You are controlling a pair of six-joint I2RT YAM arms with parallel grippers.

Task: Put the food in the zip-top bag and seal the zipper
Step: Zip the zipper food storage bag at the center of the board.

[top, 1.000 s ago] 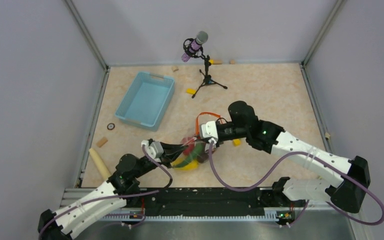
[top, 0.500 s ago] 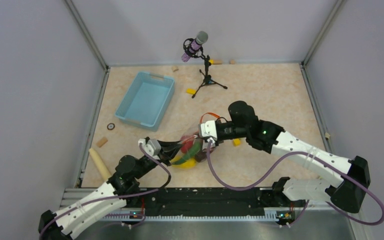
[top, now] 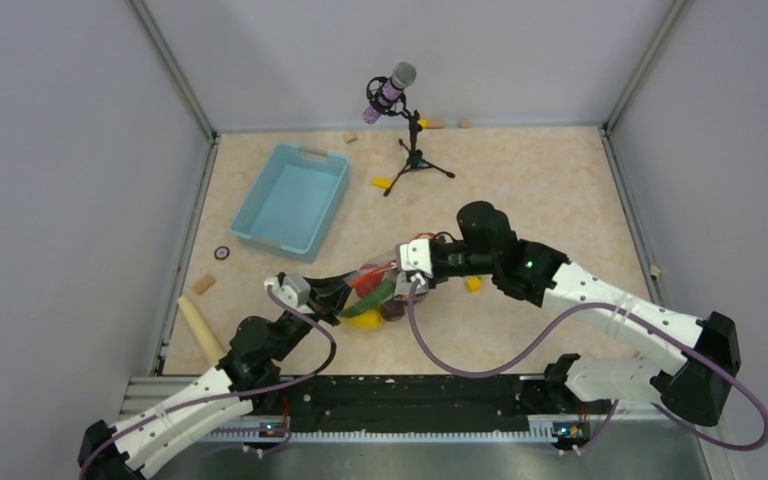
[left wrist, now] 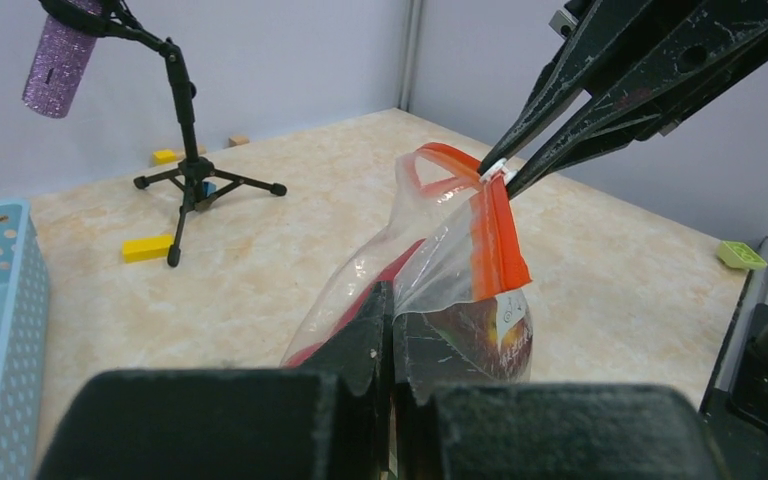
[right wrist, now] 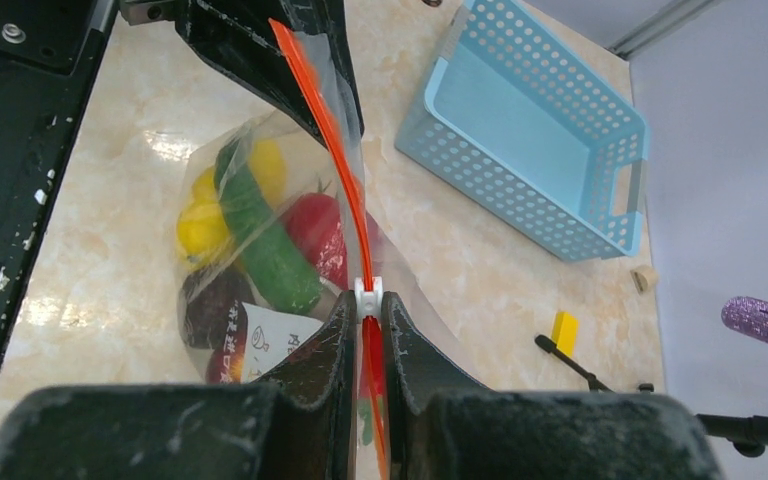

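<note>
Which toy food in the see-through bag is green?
The long green plastic vegetable in the middle of the clear plastic bag. It lies between the yellow banana and the round red tomato; the dark brown piece is by the white label.

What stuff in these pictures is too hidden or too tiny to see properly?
- Zipper, right wrist view: its lower end is hidden between the right arm's jaws.
- Label on the bag: print too small to read.
- Dark food: partly behind the label.
- Bag, top view: partly covered by both arms' jaws.
- Small ring, top view: too tiny to identify.
</note>
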